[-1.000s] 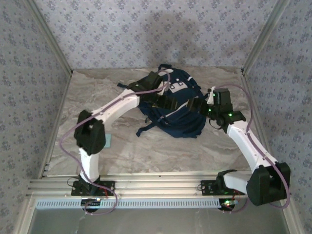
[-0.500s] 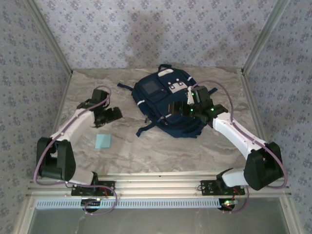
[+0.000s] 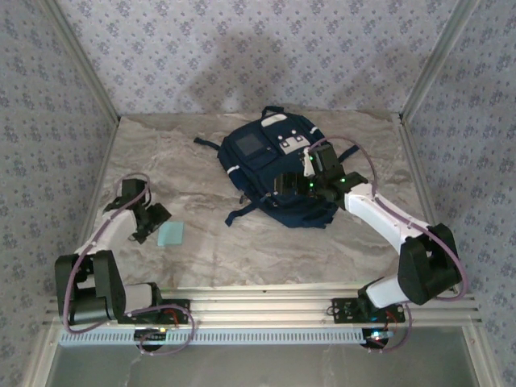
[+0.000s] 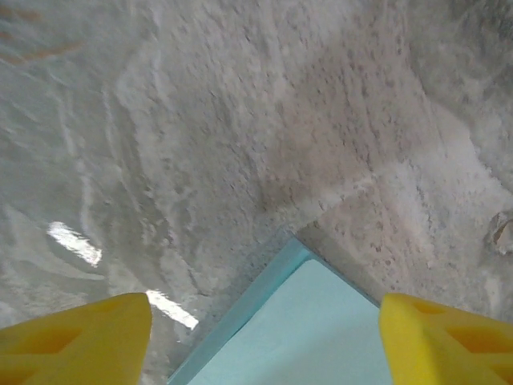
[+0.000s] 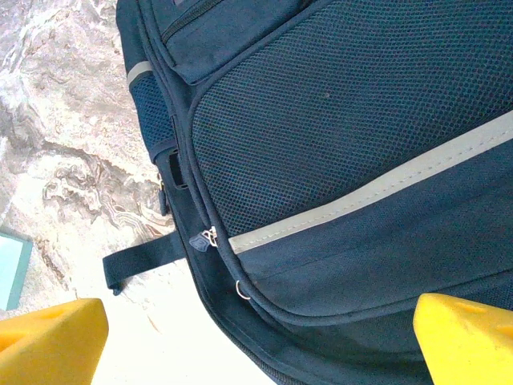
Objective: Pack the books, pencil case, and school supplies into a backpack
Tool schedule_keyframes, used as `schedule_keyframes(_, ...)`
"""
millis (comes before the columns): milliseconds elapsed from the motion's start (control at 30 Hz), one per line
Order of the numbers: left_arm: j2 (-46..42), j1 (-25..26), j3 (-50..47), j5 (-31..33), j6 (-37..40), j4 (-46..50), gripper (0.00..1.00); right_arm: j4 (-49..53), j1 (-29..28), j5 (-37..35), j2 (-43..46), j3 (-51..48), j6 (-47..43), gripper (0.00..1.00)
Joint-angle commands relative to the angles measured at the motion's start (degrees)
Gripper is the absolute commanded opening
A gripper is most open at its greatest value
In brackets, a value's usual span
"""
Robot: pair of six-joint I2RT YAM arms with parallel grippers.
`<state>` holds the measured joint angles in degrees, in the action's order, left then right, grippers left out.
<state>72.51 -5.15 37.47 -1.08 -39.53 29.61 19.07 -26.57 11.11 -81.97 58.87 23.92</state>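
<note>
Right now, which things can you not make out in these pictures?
- Backpack contents: top view, its fabric hides them.
- Backpack's right side: top view, the right hand and arm cover it.
- Pad: left wrist view, bottom edge cuts it off.
- Whether the left hand touches the pad: top view, too small.

My top camera sits high on the near side of the backpack [image 3: 278, 173], looking down and forward, far enough back to take in the whole table [image 3: 242, 250]. Right wrist camera: close over the backpack's mesh front, facing down. Left wrist camera: very near the table, well left of the backpack, over the light-blue pad [image 4: 313, 337]. The top view shares both patches.
</note>
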Motion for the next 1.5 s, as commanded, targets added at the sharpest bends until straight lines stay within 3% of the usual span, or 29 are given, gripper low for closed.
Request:
schedule_keyframes(0,-0.85,-0.02,-2.63,-5.59,-1.5,-4.82,0.64,-0.12,-0.37,-1.27,-0.04,0.23,-0.14,1.0)
schedule_keyframes(133,-0.66,1.13,-5.35,-8.03,-1.06,-7.39,0.54,0.4,-0.62,-1.52,-0.18,0.98,-0.05,1.0)
schedule_keyframes(433,3.46,11.03,-3.67,-11.07,-1.65,-10.25,0.56,-0.13,-1.12,-1.9,-0.31,0.37,0.53,1.0)
schedule_keyframes(533,3.07,15.0,-1.96,-8.52,-1.45,-9.17,0.56,0.41,-1.15,-2.14,-0.36,0.62,0.25,1.0)
schedule_keyframes(633,4.63,15.69,-1.7,-6.88,-0.14,-8.39,0.51,0.62,-1.13,-2.17,-0.36,0.76,0.12,1.0)
schedule_keyframes(733,7.02,16.13,-2.79,-9.74,0.2,-10.02,0.49,0.46,-1.17,-2.15,-0.31,0.81,0.2,1.0)
schedule_keyframes(900,10.62,21.18,-0.98,-7.96,3.06,-8.63,0.49,0.35,-1.35,-2.29,-0.3,0.72,0.53,1.0)
schedule_keyframes(933,11.49,21.77,-0.35,-7.37,3.68,-8.07,0.45,0.3,-1.32,-2.28,-0.29,0.72,0.56,1.0)
schedule_keyframes(1000,13.3,22.07,0.66,-7.0,4.41,-7.56,0.26,0.38,-1.33,-2.26,-0.29,0.89,0.68,1.0)
schedule_keyframes(1233,14.86,22.11,3.13,-8.32,5.77,-6.57,0.0,0.48,-1.6,-2.15,-0.27,1.19,0.6,1.0)
schedule_keyframes(1467,10.03,22.09,7.53,-13.06,4.28,-4.52,0.0,-0.14,-2.84,-0.65,-1.48,2.1,0.25,1.0)
